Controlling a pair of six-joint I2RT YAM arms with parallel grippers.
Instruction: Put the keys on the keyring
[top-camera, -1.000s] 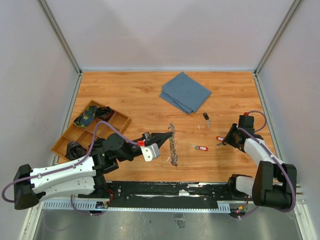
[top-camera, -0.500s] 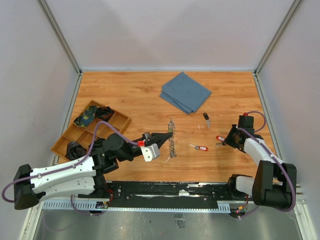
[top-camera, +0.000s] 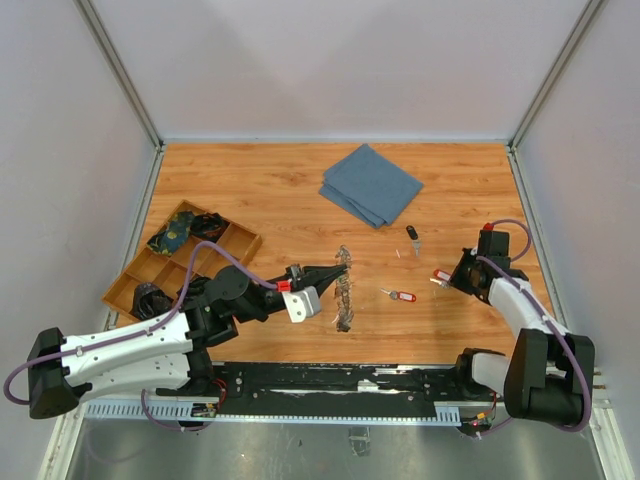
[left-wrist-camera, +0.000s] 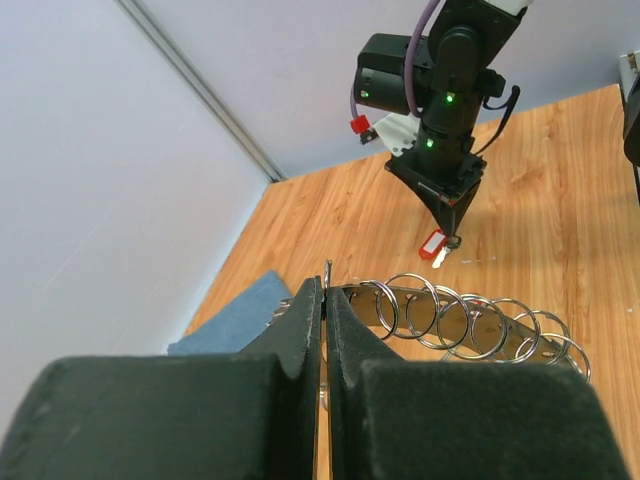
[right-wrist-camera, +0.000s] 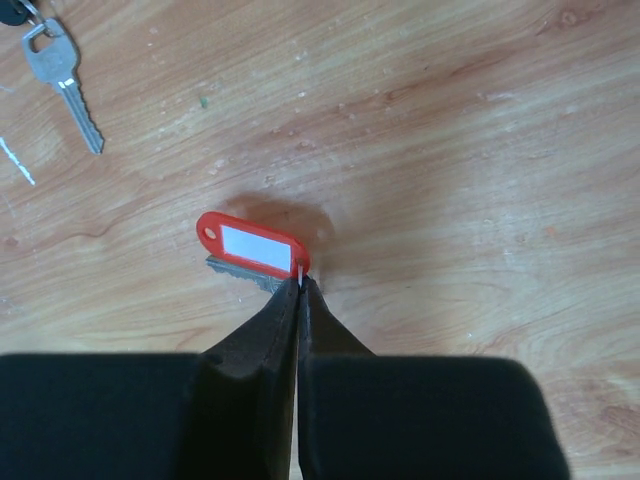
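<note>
Keyring (top-camera: 346, 300) clamped at far end by left gripper (top-camera: 342, 268), arm stretched forward, raised. Well right of keyring, red-tagged key (right-wrist-camera: 250, 245) pinched by right gripper (right-wrist-camera: 300, 285), tilted down. White tag insert: no writing readable.

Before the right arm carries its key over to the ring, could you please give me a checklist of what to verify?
1. Is the left gripper shut on the keyring? Ok.
2. Is the right gripper shut on the red-tagged key? Ok, though it pinches only the tag's very end.
3. Is that key clear of the table? Cannot tell.
4. Is a low path to the keyring free? Not ok: a second red-tagged key lies between them.
5. Does a gap in the keyring face the key? Cannot tell.
</note>
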